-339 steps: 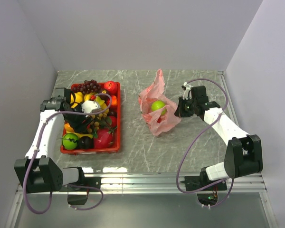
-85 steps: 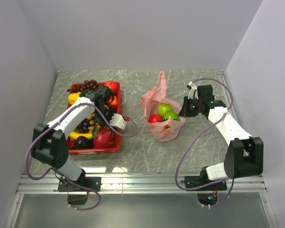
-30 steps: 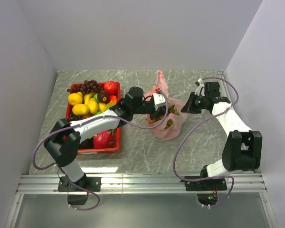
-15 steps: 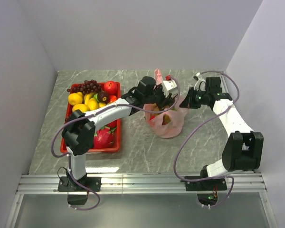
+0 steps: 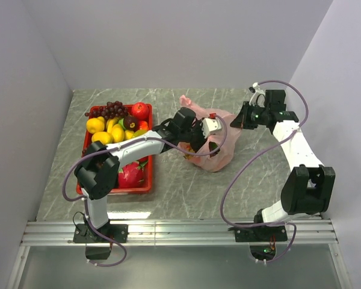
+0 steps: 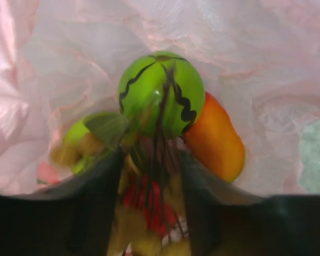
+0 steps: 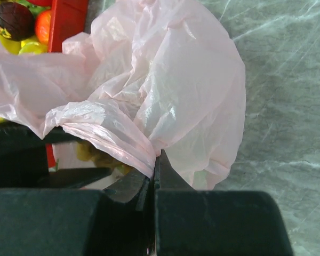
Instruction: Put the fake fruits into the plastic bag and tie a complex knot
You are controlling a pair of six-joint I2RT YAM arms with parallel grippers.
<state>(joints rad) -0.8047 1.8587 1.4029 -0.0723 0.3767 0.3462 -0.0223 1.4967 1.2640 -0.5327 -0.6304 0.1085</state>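
Note:
The pink plastic bag point(image 5: 224, 147) lies at mid-table with its mouth open; no knot is in view. My left gripper point(image 5: 206, 137) reaches into that mouth. In the left wrist view its jaws point(image 6: 152, 160) stand apart, and a green fruit with black wavy stripes point(image 6: 161, 96) sits just past the fingertips, dark stems trailing back between them. An orange mango point(image 6: 214, 137) and a green apple point(image 6: 85, 133) lie beside it inside the bag. My right gripper point(image 5: 240, 119) is shut on the bag's rim point(image 7: 122, 140), holding it up.
A red tray point(image 5: 145, 180) at the left holds more fake fruits: purple grapes point(image 5: 109, 109), a red apple point(image 5: 140, 110), yellow lemons point(image 5: 96, 125). The left arm stretches from the tray across to the bag. Walls close in the table on three sides.
My left gripper has moved across into the bag's mouth and its jaws are less wide open. The right gripper has pulled the rim back and to the right; the free handle has flopped left.

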